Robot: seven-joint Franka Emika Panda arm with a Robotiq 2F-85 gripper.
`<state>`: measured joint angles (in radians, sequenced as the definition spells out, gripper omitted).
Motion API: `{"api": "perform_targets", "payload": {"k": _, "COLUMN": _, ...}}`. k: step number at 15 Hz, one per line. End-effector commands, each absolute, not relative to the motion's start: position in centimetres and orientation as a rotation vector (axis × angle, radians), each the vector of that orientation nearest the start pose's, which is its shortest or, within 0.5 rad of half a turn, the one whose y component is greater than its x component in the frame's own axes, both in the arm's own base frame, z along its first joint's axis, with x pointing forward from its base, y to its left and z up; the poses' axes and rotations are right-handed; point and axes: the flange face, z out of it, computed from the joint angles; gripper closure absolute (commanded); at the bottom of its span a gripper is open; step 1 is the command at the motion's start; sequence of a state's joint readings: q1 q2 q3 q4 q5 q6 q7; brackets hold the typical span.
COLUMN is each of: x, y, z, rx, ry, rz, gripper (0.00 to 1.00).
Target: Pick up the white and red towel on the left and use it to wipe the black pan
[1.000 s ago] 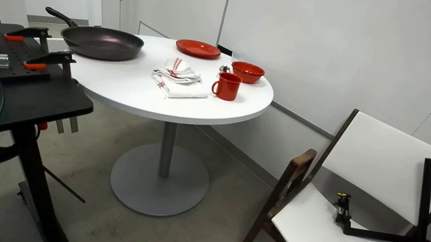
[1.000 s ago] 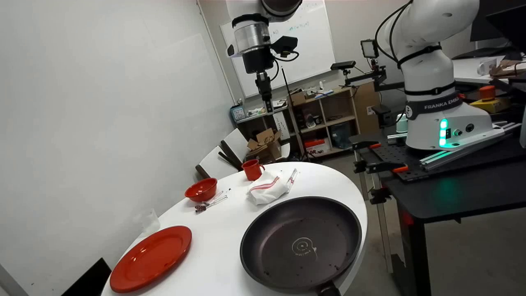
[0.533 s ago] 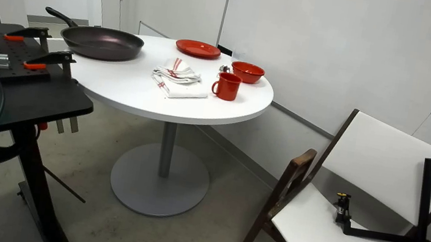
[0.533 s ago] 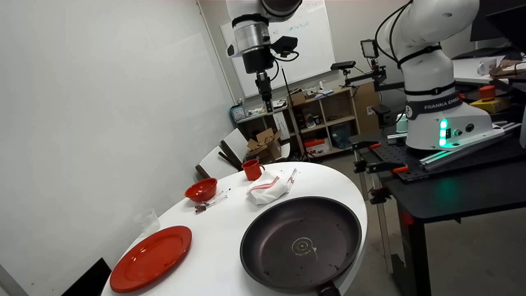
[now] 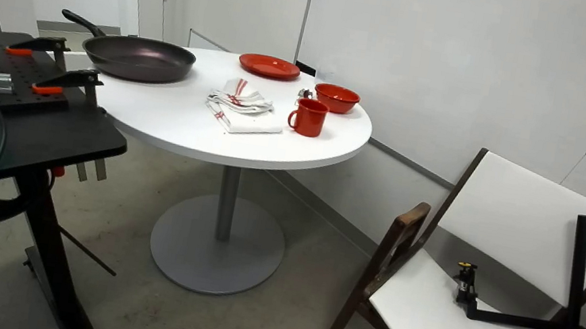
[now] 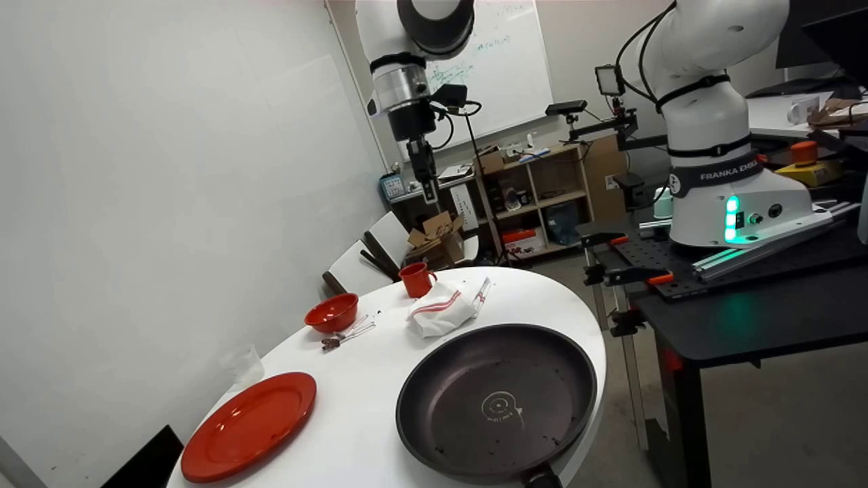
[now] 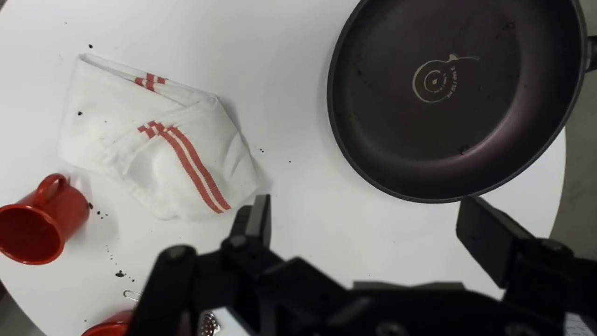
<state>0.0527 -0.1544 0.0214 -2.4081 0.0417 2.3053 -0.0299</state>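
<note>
Can see the rumpled towel [image 7: 179, 144] on the white table [image 7: 289, 56] in the wrist view, longest along a slant from upper left to lower right, with paired red stripes down toward the lower-right end. Lies just beside the mug [image 7: 56, 214], apart from the pan [image 7: 471, 116], well below the claw [image 7: 366, 212] and off to the left of its gap in that view. Spread wide at the claw, gripping nothing. As for the pan, turned with handle off to the right.
</note>
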Motion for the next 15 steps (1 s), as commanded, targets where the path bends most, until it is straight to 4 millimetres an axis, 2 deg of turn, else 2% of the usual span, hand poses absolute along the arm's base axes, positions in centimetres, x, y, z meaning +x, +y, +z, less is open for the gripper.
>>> {"api": "perform_targets", "payload": {"k": 1, "x": 51.7, "y": 1.9, "z": 35.7, "rx": -3.076, "ry": -0.06, "rz": -0.033, "gripper": 0.0}}
{"api": "perform_targets", "payload": {"k": 6, "x": 56.4, "y": -1.1, "z": 31.6, "rx": -3.07, "ry": 0.097, "rz": 0.035, "gripper": 0.0}}
{"api": "perform_targets", "payload": {"k": 9, "x": 58.2, "y": -2.3, "z": 29.1, "rx": -3.067, "ry": 0.15, "rz": 0.084, "gripper": 0.0}}
{"api": "perform_targets", "payload": {"k": 15, "x": 58.8, "y": -3.9, "z": 23.5, "rx": -3.137, "ry": -0.027, "rz": 0.234, "gripper": 0.0}}
